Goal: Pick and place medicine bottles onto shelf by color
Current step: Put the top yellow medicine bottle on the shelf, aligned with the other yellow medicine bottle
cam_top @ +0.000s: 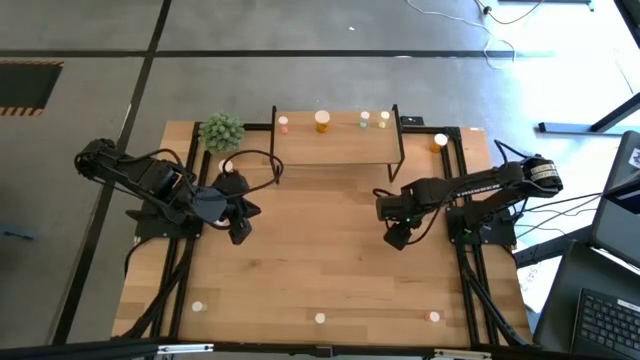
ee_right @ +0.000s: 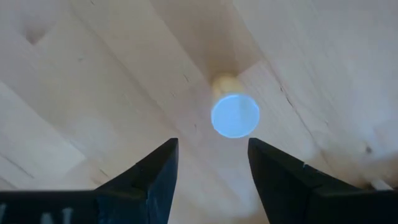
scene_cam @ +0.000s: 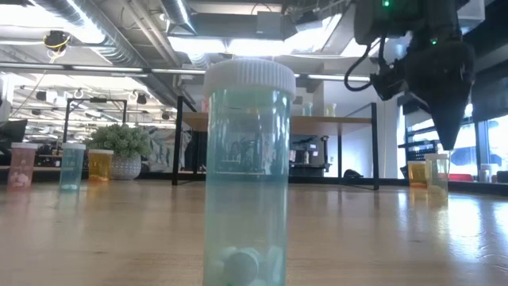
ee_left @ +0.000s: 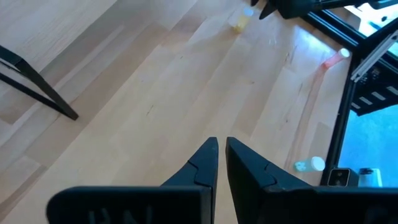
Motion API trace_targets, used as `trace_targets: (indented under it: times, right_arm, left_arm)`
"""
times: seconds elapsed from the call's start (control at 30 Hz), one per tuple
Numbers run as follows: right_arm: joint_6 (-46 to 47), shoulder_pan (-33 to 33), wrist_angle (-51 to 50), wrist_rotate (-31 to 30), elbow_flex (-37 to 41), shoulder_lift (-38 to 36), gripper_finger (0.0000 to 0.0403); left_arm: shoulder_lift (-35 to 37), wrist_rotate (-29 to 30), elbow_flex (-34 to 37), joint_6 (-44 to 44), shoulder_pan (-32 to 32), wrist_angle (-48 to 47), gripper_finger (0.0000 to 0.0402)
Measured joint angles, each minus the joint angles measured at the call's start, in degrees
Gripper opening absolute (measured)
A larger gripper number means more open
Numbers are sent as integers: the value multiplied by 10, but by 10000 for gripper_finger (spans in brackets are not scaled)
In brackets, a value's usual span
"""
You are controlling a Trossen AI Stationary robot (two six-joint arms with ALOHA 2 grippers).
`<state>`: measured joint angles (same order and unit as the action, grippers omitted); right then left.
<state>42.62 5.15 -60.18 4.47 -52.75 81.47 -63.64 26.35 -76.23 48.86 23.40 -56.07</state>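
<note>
High view: right gripper [cam_top: 397, 240] hangs over the right half of the light-wood tabletop [cam_top: 320, 270], just in front of the shelf's right leg. Right wrist view shows its dark fingers [ee_right: 152, 180] spread apart, nothing between them, with a small yellow bottle with a pale round cap [ee_right: 234, 112] standing upright on the wood just beyond the tips, not touched.

Left gripper [cam_top: 238, 232] sits over the left half of the tabletop, ahead of the shelf's left leg; left wrist view has its fingers [ee_left: 205, 165] nearly together, only a slit between, holding nothing.

Low light-wood shelf on a thin black metal frame [cam_top: 335, 145] stands at the far edge, centre. On its board: a pink-bodied bottle [cam_top: 283, 124] at the left end, a larger orange bottle [cam_top: 322, 121] mid-left, a green bottle [cam_top: 365, 120] and a pale yellow bottle [cam_top: 384, 119] right of centre.

An orange bottle [cam_top: 440, 142] is near the far right corner. Three bottles are along the near edge: pale one [cam_top: 198, 307] left, pale one [cam_top: 320, 319] centre, orange-red one [cam_top: 433, 316] right. A spiky green potted plant [cam_top: 221, 131] is at the far left corner beside the shelf.
</note>
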Motion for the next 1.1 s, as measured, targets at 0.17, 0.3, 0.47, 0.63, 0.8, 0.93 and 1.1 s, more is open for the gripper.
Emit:
trace_targets:
  times: [0.17,0.3,0.47,0.63,0.8,0.93,1.1]
  right_arm:
    - [-10,0,3,-14,4,0,197]
    - [-16,-2,5,-15,4,0,197]
    - [-30,-11,19,-37,7,0,197]
    - [-37,-25,25,-35,7,0,197]
    - [-25,-30,24,-28,7,0,197]
    - [-24,-30,24,-20,7,0,197]
    - [-24,-30,24,-19,7,0,197]
  left_arm:
    - [0,0,0,0,0,2,27]
    - [0,0,0,0,0,3,28]
    - [0,0,0,0,0,3,27]
    - [0,-1,0,0,0,6,28]
    - [0,-1,0,0,0,10,27]
    - [0,-1,0,0,0,10,28]
    - [0,-1,0,0,0,10,27]
